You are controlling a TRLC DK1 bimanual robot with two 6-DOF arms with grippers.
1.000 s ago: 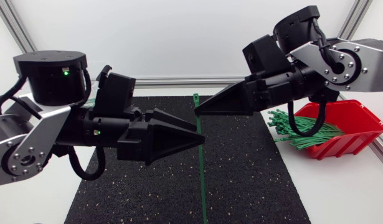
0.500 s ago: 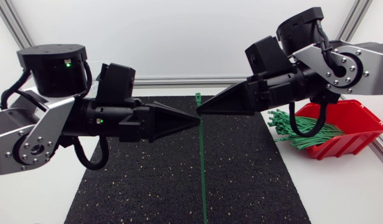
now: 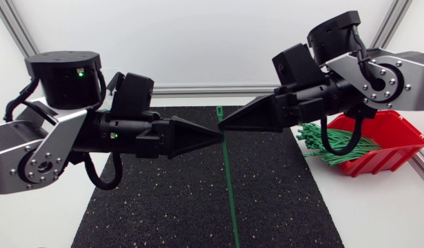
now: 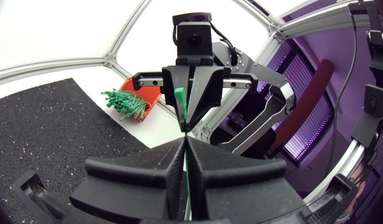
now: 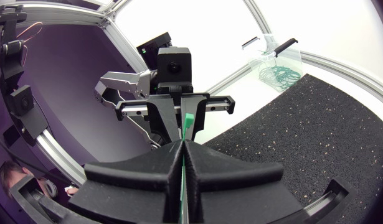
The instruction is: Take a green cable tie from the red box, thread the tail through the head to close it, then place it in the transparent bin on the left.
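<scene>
Green plastic cable tie [image 3: 229,186] hangs pinched in your black right gripper [image 3: 221,125]; your black left gripper [image 3: 218,136] has risen to meet it, grip unclear, so threading can start.

- Left gripper [image 3: 217,134]: matte black, plain, centre of the head view.
- Right gripper [image 3: 221,126]: matte black, plain, centre of the head view.
- Cable tie [image 3: 228,180]: bright green, plain; a thin strip down the middle of the head view.
- Red box [image 3: 394,138]: glossy red, right edge of the head view.
- Bundle of ties [image 3: 336,148] in the red box: the same green, slightly darker.
- Transparent bin [image 5: 292,55]: clear and colourless, with green coils inside.
- Mat [image 3: 163,200]: black, flecked all over with pale specks.
- Table [image 3: 377,213]: plain white.
- Left arm [image 3: 32,155]: silver-grey links, black joints.
- Right arm [image 3: 398,76]: silver-grey links, black joints.
- Indicator light [image 3: 79,71]: small green dot, upper left of the head view.
</scene>
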